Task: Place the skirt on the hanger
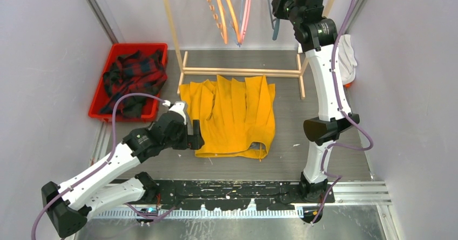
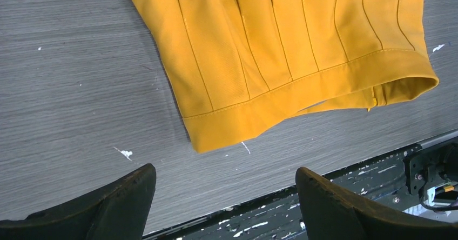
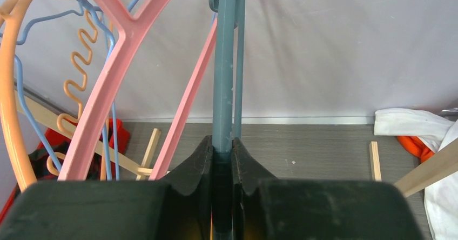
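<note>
Pleated yel. skirt [image 1: 232, 115]; slim teal hanger [image 3: 224, 88]

Yellow skirt [image 2: 281, 51] lies flat — left gripper [image 2: 224, 171] spread.

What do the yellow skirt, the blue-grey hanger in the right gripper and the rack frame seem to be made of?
Yellow skirt: woven cloth, matte; stitched pleats and a sewn waistband show. Blue-grey hanger: probably moulded plastic, smooth, slightly glossy. Rack frame: looks like bare pale wood, in square slats.
</note>
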`<state>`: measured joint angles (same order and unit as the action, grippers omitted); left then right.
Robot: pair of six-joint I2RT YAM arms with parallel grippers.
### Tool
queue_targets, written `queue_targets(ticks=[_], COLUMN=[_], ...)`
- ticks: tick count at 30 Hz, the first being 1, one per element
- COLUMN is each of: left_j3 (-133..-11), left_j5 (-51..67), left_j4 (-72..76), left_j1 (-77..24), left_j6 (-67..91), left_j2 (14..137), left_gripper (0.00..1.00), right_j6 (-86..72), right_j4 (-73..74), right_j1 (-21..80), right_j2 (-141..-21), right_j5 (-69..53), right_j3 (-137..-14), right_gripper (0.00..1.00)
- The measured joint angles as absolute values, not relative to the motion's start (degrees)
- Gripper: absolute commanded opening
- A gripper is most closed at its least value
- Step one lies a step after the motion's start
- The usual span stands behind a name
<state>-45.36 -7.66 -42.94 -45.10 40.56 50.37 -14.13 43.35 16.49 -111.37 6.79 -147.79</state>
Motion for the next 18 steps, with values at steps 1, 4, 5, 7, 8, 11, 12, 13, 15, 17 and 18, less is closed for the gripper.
queue_targets(ticks=[1, 4, 5, 7, 8, 11, 12, 13, 15, 17, 18], left_j3=[-45.28, -44.99, -44.93, -44.75, -44.66, -44.27, -44.16, -44.10, -44.05, -44.03, -44.03], left_j5=[-7.66, -7.66, -7.66, -7.66, -7.64, -7.57, -7.49, -7.44, -7.44, -7.42, -7.40], left_j4=[-42.89, -42.85, -42.78, -42.63, -42.59, -42.26, -42.19, -42.15, -42.00, -41.80, -41.76], left_j1=[-45.10, -45.10, -45.10, -45.10, -45.10, -45.10, -45.10, -45.10, -45.10, -45.10, -45.10], left_j6=[40.56, 40.60, 40.66, 40.93, 41.10, 41.50, 41.56, 41.56, 41.56, 41.56, 41.56], left_j2=[50.37, 50.39, 50.39, 50.39, 50.39, 50.39, 50.39, 50.39, 50.39, 50.39, 50.43], left_gripper=[0.99, 0.99, 0.99, 0.99, 0.99, 0.99, 1.00, 1.00, 0.99, 0.99, 0.99], right_j6=[-14.11, -14.39, -14.26, -14.24, -14.31, -15.44, -15.88, -16.25, -16.99, -17.61, -17.98], right_j4=[43.38, 43.62, 43.90, 44.95, 45.52, 47.48, 47.81, 48.31, 48.10, 48.27, 48.27], right_j1=[16.49, 16.49, 16.40, 16.32, 16.32, 16.32, 16.58, 16.91, 18.65, 21.47, 23.20], right_j2=[-111.37, -111.33, -111.24, -110.67, -110.34, -107.50, -105.49, -103.59, -97.67, -91.98, -89.54], right_j5=[6.98, 8.21, 8.51, 8.58, 8.36, 6.37, 5.76, 5.48, 4.86, 4.36, 3.97], right_j3=[-147.79, -147.74, -147.39, -146.26, -145.80, -142.56, -140.20, -138.32, -132.11, -127.68, -126.89], right_gripper=[0.33, 0.58, 0.60, 0.60, 0.59, 0.60, 0.60, 0.61, 0.61, 0.60, 0.58])
